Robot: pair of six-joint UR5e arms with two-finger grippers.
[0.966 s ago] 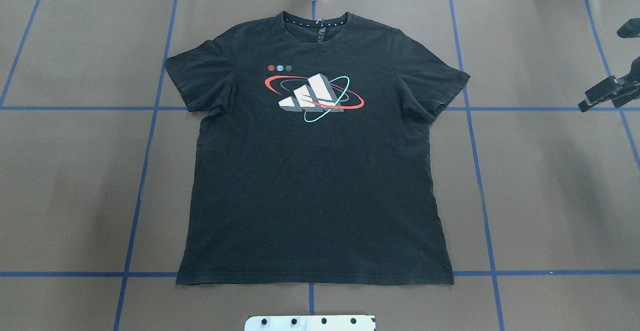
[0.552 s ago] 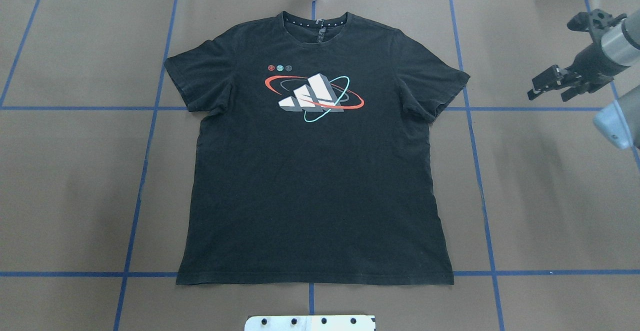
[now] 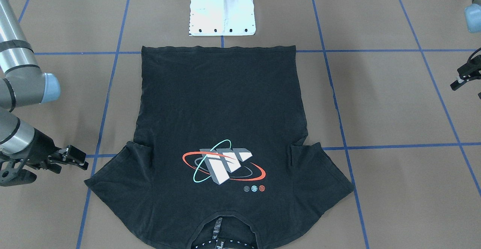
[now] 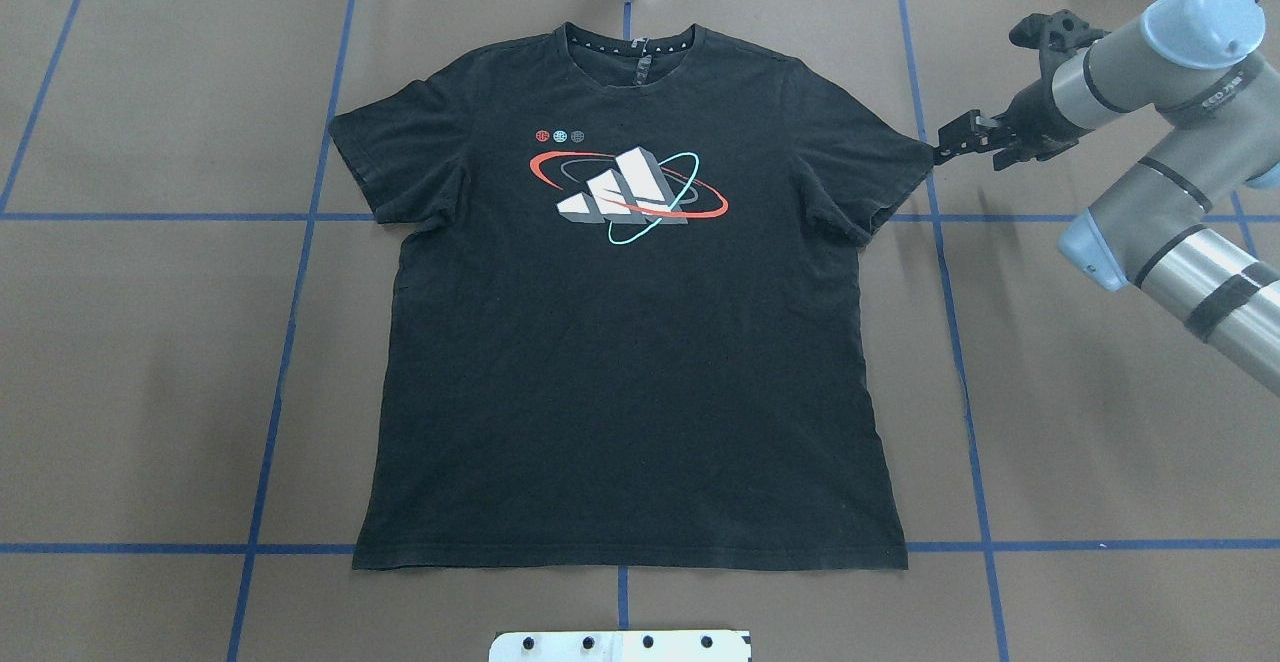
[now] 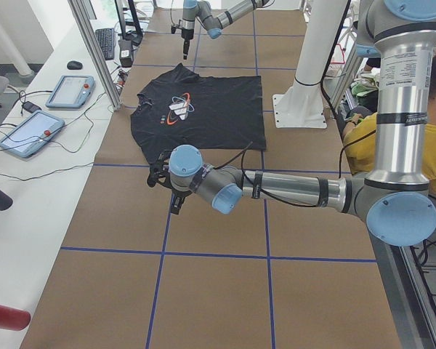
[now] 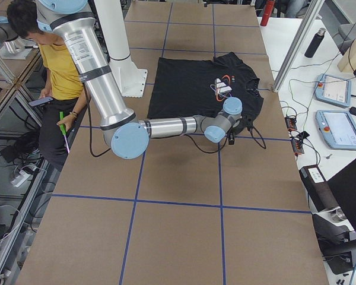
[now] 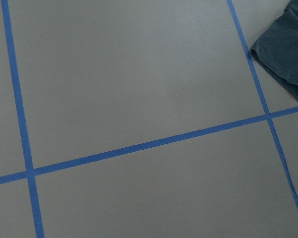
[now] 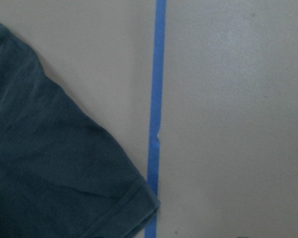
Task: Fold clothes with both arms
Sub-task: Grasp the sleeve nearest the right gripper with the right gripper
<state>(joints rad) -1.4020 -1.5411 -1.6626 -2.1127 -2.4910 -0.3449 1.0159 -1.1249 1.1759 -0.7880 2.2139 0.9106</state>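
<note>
The black T-shirt (image 4: 630,372) lies flat, logo up, collar at the far side of the brown table; it also shows in the front view (image 3: 218,102). My right gripper (image 4: 950,147) hovers just off the tip of the shirt's right sleeve (image 4: 880,172), open and holding nothing; in the front view the right gripper (image 3: 77,158) is at the left. The right wrist view has that sleeve corner (image 8: 44,163) below it. My left gripper (image 3: 464,76) sits at the frame's right edge, open, well away from the shirt. The left wrist view catches only a sleeve corner (image 7: 288,54).
The white base pedestal (image 3: 221,12) stands at the shirt's hem side. Blue tape lines (image 4: 290,342) cross the brown table cover. A person in a yellow top (image 6: 56,77) sits beside the robot. Tablets (image 5: 69,91) and cables lie on the side bench.
My right arm has swept in from the table's right edge leftward to the tip of the right sleeve. The shirt has not moved.
</note>
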